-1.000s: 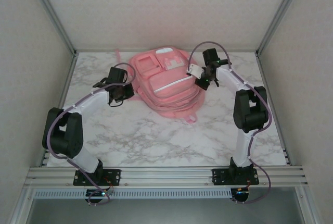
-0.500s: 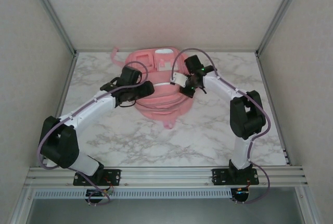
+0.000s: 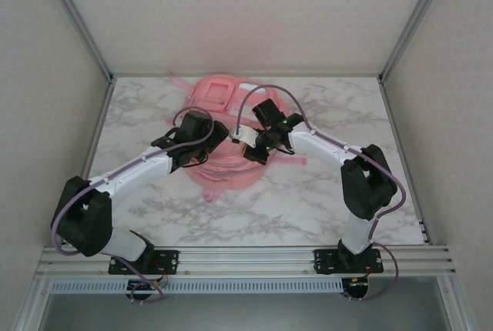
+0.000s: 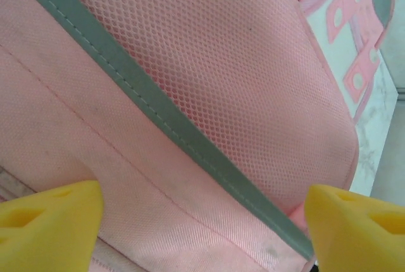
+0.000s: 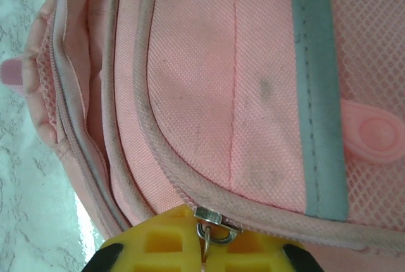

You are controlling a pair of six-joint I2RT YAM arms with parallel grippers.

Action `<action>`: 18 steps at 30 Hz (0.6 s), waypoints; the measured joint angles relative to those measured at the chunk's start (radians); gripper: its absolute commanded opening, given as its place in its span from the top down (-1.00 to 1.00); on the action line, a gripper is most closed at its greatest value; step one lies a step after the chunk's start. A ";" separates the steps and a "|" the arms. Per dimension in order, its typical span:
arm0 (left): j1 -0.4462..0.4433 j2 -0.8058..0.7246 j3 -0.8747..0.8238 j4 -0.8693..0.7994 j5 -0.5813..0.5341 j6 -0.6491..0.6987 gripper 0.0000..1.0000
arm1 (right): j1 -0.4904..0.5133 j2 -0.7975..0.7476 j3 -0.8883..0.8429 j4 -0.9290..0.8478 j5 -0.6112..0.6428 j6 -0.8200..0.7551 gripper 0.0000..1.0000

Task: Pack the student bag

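Bag nearer; right end effector clamps zipper (wrist close-up)

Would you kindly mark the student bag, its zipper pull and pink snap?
student bag (image 3: 218,94): top external view, far end.
zipper pull (image 5: 211,221): right wrist view, metal tab.
pink snap (image 5: 378,134): right wrist view, centre.

Student bag: is dragged nearer and leftward and is turned. A strap is now laid out to its right. Left gripper and right gripper: are brought inward from the bag's flanks, over its middle.
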 measured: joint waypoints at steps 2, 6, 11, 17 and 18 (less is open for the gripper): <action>0.000 0.022 -0.010 0.024 -0.004 -0.034 -0.37 | 0.003 0.000 -0.010 -0.001 0.020 -0.005 1.00; -0.006 0.082 -0.013 0.045 -0.016 -0.051 -0.31 | 0.013 0.000 -0.013 -0.016 0.116 -0.047 1.00; -0.012 0.113 -0.042 0.093 -0.036 -0.047 -0.32 | -0.010 0.049 0.034 -0.051 0.222 -0.064 1.00; -0.012 0.115 -0.074 0.173 -0.038 -0.047 -0.33 | -0.060 0.137 0.151 -0.106 0.241 -0.027 1.00; -0.012 0.115 -0.075 0.177 -0.039 -0.047 -0.34 | -0.064 0.148 0.171 -0.114 0.244 -0.017 1.00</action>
